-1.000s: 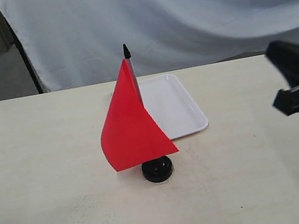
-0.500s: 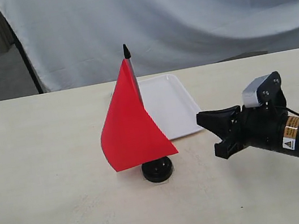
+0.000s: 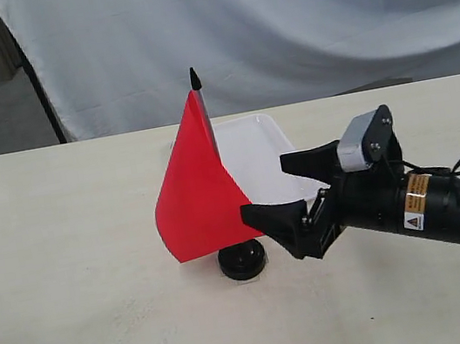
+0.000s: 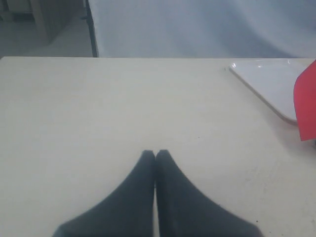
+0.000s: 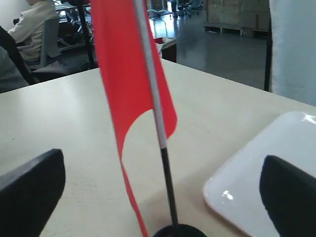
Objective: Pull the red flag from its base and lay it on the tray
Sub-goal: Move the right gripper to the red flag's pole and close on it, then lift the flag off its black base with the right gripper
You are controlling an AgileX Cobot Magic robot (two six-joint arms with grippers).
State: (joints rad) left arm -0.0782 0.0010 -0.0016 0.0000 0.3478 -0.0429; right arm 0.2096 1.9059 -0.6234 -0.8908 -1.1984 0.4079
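The red flag (image 3: pixel 197 186) stands upright on its stick in the round black base (image 3: pixel 243 261) at the table's middle. Behind it lies the white tray (image 3: pixel 252 146). My right gripper (image 3: pixel 290 188) is open just right of the flag, one finger near the sheet's lower corner, the other over the tray's near edge. In the right wrist view the flag (image 5: pixel 126 69) and its stick (image 5: pixel 165 163) stand between the wide-apart fingers (image 5: pixel 32 190), and the base (image 5: pixel 180 231) and tray (image 5: pixel 247 173) show. My left gripper (image 4: pixel 155 154) is shut and empty; its view catches the flag's edge (image 4: pixel 307 106) and the tray (image 4: pixel 269 84).
A pale cloth backdrop (image 3: pixel 276 23) hangs behind the table's far edge. The beige tabletop (image 3: pixel 67 252) spreads wide to the left of the flag and in front of it.
My right arm has come in from the right edge toward the flag, its open fingers now close beside the sheet and base. The flag, base and tray have not moved.
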